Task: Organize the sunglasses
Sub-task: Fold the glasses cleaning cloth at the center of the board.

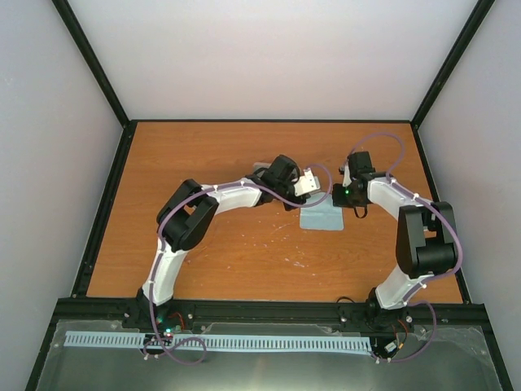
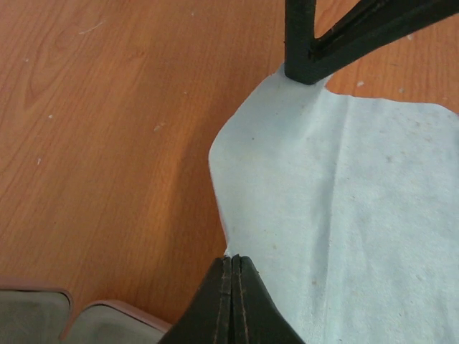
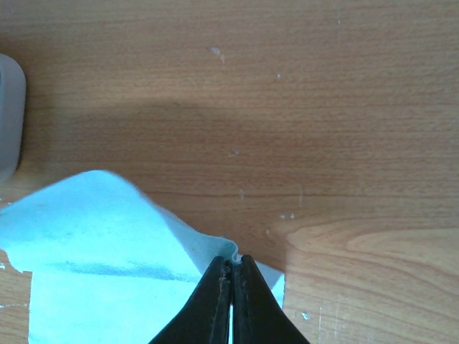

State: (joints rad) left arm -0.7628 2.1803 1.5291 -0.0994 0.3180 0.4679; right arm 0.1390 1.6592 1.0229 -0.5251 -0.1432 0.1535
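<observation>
Closed tight, the left fingers (image 2: 222,287) pinch one edge of the light blue cloth (image 2: 344,201); the right fingers (image 3: 217,290), also fully closed, hold its raised corner. Under it lies the wooden bench (image 2: 107,143). Where the sunglasses are I cannot tell; no view shows them.

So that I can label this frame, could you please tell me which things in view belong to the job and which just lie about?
In use: cloth, pinched by left gripper and right gripper.
Lying about: case, untouched.
Sunglasses: not in view.
</observation>
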